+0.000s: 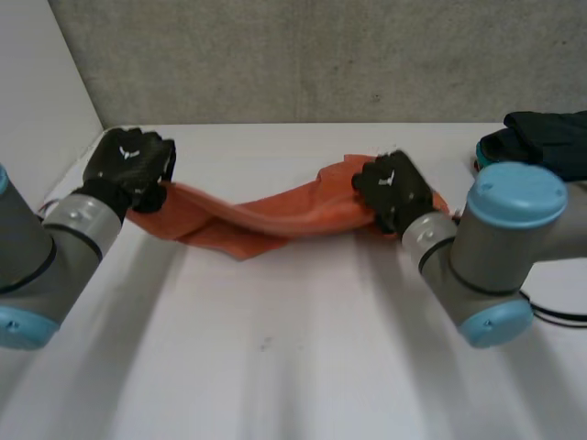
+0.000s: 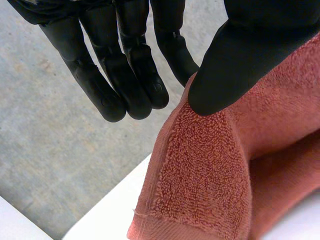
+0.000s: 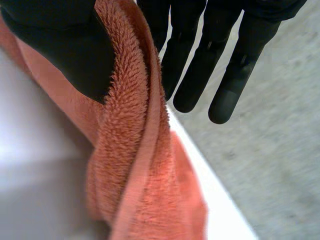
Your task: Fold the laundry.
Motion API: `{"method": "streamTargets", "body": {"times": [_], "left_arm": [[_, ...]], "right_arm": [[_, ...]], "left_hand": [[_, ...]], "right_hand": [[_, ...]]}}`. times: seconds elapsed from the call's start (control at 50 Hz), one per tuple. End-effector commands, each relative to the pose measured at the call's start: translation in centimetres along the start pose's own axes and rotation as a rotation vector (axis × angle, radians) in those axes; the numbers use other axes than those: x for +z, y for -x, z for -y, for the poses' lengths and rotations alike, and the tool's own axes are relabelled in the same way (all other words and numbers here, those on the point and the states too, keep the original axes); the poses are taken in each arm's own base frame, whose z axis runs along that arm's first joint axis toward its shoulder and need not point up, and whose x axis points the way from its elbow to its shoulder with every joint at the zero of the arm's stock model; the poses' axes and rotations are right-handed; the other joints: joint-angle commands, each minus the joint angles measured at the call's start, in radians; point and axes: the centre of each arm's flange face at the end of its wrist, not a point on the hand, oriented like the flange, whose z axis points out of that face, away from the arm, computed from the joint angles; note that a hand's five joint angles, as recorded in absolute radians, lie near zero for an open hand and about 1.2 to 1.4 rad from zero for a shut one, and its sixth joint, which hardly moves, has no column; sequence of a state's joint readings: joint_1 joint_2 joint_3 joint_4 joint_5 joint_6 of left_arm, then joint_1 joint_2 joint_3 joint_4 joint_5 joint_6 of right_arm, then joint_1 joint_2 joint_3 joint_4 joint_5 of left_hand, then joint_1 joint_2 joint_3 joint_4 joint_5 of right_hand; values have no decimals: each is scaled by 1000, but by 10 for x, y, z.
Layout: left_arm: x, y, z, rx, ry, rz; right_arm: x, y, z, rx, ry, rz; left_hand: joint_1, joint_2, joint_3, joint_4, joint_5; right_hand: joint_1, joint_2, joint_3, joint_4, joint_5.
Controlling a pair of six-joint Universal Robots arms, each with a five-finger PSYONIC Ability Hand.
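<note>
Before a grey concrete wall point(image 1: 321, 55), an orange terry towel point(image 1: 275, 218) sags in a twisted band over the far part of the white counter point(image 1: 303, 367), its left end pinched between thumb and fingers of the left hand point(image 1: 128, 165), its right end pinched likewise by the right hand point(image 1: 394, 191), with dark clothing point(image 1: 550, 137) lying at the far right.

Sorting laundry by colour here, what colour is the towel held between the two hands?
The towel is plain rust-orange with no pattern, clearest in the left wrist view.
</note>
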State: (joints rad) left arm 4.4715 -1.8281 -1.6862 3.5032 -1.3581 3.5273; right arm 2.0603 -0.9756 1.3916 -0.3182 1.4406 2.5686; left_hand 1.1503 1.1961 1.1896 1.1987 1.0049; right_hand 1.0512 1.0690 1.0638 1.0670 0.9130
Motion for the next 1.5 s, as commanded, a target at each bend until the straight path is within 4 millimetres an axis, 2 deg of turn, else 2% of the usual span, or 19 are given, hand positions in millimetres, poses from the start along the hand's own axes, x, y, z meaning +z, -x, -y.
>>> {"method": "streamTargets", "body": {"times": [0.02,0.1,0.22,0.36,0.5,0.56,0.68,0.8,0.94,1.08,1.14,1.16,1.22,1.3,1.34,1.36,1.42,1.44,1.5], "left_arm": [[-13,-1,1,-14,4,-5],[-18,2,8,-22,-7,2],[-24,6,25,-41,-41,3],[-32,8,51,-60,-100,-7],[-39,4,75,-77,-156,-37],[-40,3,84,-77,-176,-41],[-44,5,119,-77,-249,-44],[-50,7,147,-98,-291,-47],[-52,9,160,-101,-317,-48],[-52,13,165,-102,-324,-31],[-53,14,164,-104,-318,-27],[-52,14,163,-106,-314,-25],[-52,16,159,-112,-300,-18],[-51,20,149,-123,-265,1],[-50,23,145,-123,-250,14],[-48,29,138,-122,-226,28],[-45,39,123,-121,-172,57],[-44,46,112,-123,-130,73],[-42,56,96,-129,-60,93]], "right_arm": [[-2,-15,-2,112,72,-66],[-16,-43,5,287,146,-125],[-37,-79,1,527,270,-162],[-44,-99,-24,476,424,-130],[-40,-89,-53,382,510,-72],[-33,-84,-60,376,478,-79],[-13,-75,-72,337,383,-111],[0,-72,-88,313,369,-147],[18,-63,-103,293,346,-150],[27,-65,-110,281,334,-156],[33,-69,-111,281,308,-174],[36,-70,-111,281,292,-185],[43,-76,-112,284,255,-222],[46,-89,-109,284,244,-266],[39,-92,-104,287,271,-263],[30,-99,-91,290,291,-252],[12,-126,-64,271,302,-252],[-2,-145,-50,245,319,-242],[-25,-164,-36,192,366,-187]], "left_hand": [[246,200,207,198,217],[246,200,207,198,217],[246,200,207,198,217],[246,200,207,198,217],[246,200,207,198,217],[246,200,207,198,217],[246,200,207,198,217],[246,200,207,198,217],[246,200,207,198,217],[246,200,207,198,217],[246,200,207,198,217],[246,200,207,198,217],[246,200,207,198,217],[246,200,207,198,217],[246,200,207,198,217],[246,200,207,198,217],[246,200,207,198,217],[246,200,207,198,217],[246,200,207,198,217]], "right_hand": [[-621,-639,-633,-637,-657],[-785,-803,-798,-801,-821],[-815,-833,-828,-831,-851],[-695,-713,-707,-711,-731],[-586,-604,-599,-602,-622],[-586,-604,-599,-602,-622],[-583,-601,-596,-599,-619],[-460,-478,-473,-476,-496],[-416,-434,-428,-432,-452],[-258,-275,-270,-273,-294],[-67,-85,-79,-83,-103],[91,73,78,75,54],[344,327,332,329,308],[345,327,333,329,309],[345,327,333,329,309],[345,327,333,329,309],[345,327,333,329,309],[345,327,333,329,309],[345,327,333,329,309]]}}
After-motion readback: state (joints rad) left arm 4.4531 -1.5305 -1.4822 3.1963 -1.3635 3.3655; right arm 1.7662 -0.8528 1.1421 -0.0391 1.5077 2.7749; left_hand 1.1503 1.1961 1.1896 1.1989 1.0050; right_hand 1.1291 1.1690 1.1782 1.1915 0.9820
